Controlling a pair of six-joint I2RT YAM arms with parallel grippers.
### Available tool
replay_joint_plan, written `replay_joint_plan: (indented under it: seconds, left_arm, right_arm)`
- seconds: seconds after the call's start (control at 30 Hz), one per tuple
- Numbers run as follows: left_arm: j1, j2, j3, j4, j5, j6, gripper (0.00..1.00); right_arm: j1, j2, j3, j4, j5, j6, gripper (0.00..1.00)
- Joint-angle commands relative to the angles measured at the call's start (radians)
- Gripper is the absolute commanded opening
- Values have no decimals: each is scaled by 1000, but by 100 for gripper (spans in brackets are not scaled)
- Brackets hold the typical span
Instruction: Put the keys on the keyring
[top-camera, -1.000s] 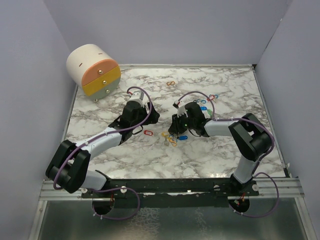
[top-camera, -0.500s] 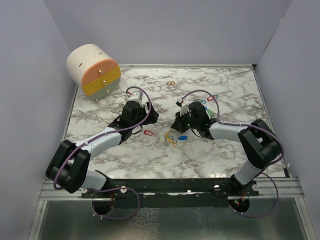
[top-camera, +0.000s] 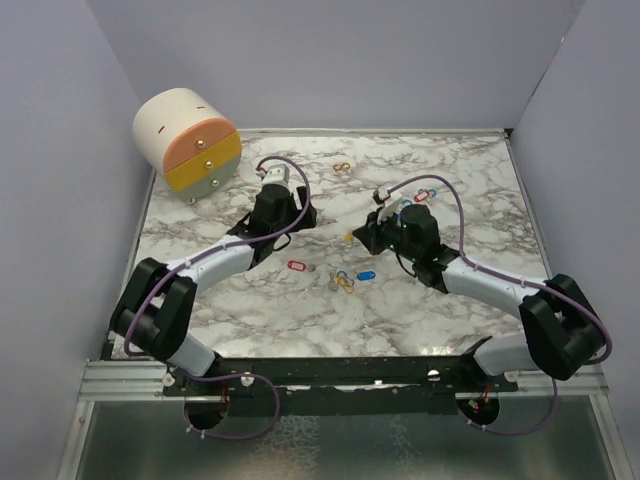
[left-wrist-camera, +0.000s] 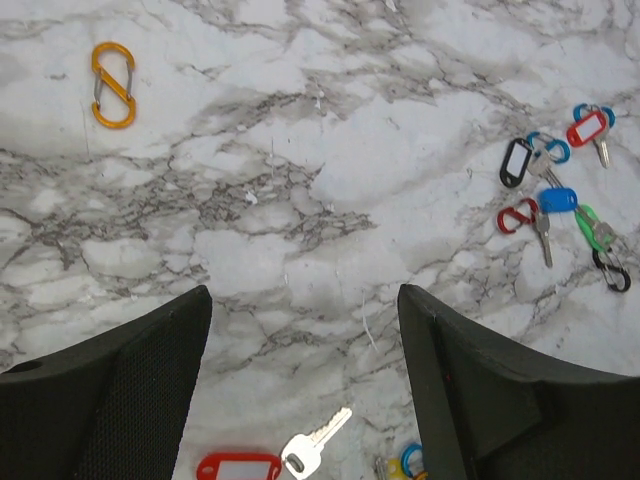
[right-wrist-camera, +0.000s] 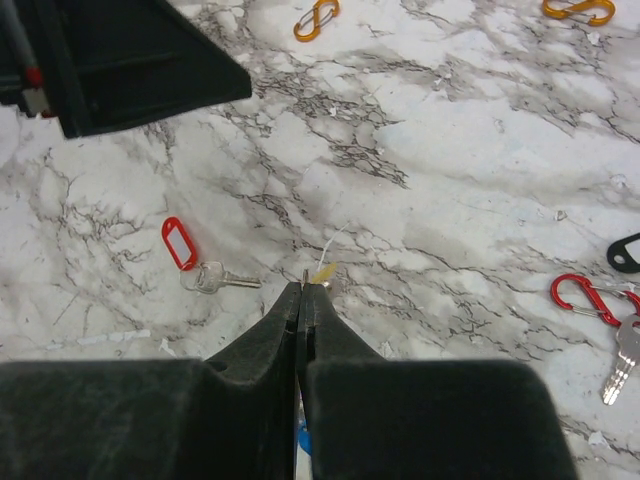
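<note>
Right gripper (right-wrist-camera: 303, 285): fingers pinched tight on a small yellow piece (right-wrist-camera: 320, 273). Left gripper (left-wrist-camera: 302, 295): fingers spread wide, holding nothing. Keys: 1 red-tagged key (right-wrist-camera: 180, 243) on the marble table (right-wrist-camera: 480, 160) near both grippers; a mixed-colour cluster (left-wrist-camera: 560, 195) farther off.

Bare table (top-camera: 480, 175) lies open at far right; keys (top-camera: 345, 281) litter the middle, the drawer chest (top-camera: 187, 140) blocks the far-left corner.

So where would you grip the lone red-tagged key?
Probably the red tag, from straight above, closing across its narrow width: it lies flat and alone, and offers more body than the thin key.
</note>
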Motion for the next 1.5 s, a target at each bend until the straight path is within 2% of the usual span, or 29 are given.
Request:
replay_joint_plan:
  seconds: [0.0,0.33,0.63,0.93,1.23,1.47]
  left_arm:
    - [24,86,112,-30,-95,45,77]
    - [48,395,396,-187,-297,142,77]
    - [93,554,567,-244,-329,181,77]
    - [147,629,617,-244,-252,181,76]
    - [165,651,602,-213,-181,178,74]
    - [167,665,577,-194,-167,174,63]
  right_arm:
    - [6,-48,-25,33,59,-20,0]
    - [6,-111,-53,30,59,-17,0]
    - [6,-132,-64,29,60,-18,0]
    - [6,-126,-60,28,58,-19,0]
    - [6,-113,-54,30,57,-22,0]
    - [6,-109,-52,30,56,-22,0]
